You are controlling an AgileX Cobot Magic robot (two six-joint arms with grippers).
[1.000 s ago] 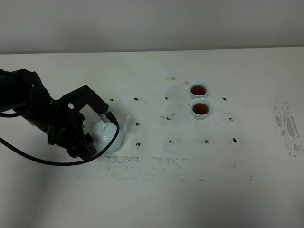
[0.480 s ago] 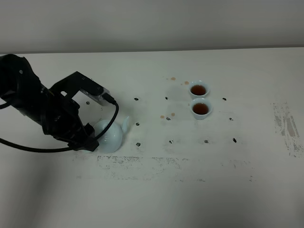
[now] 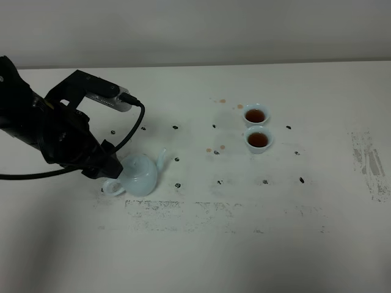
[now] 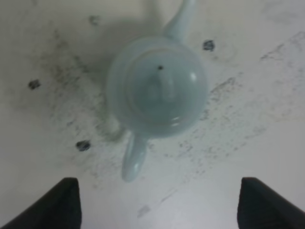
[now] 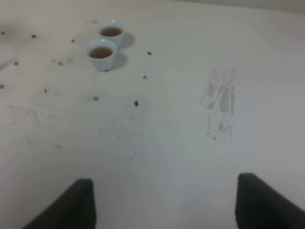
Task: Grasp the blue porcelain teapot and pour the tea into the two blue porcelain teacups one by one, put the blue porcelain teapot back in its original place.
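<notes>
The blue porcelain teapot (image 3: 140, 174) stands upright on the table at the left, lid on, spout toward the two blue porcelain teacups. My left gripper (image 3: 102, 167) hovers just left of and above its loop handle, apart from it. In the left wrist view the teapot (image 4: 158, 88) lies below the left gripper (image 4: 159, 210), whose fingertips (image 4: 62, 202) stand wide open around nothing. Both teacups (image 3: 255, 115) (image 3: 258, 140) hold reddish-brown tea. The right wrist view shows them too (image 5: 111, 32) (image 5: 101, 54), far from my open right gripper (image 5: 167, 210).
The white table (image 3: 244, 244) carries small dark marks and scuffed grey patches, one at the right (image 3: 368, 162). A few tea spots (image 3: 215, 150) lie left of the cups. The black left arm (image 3: 49, 122) and its cable sit over the table's left part.
My left gripper has let go of the teapot and drawn up and to the left. The teapot stays on the table, now mostly uncovered with its handle showing.
</notes>
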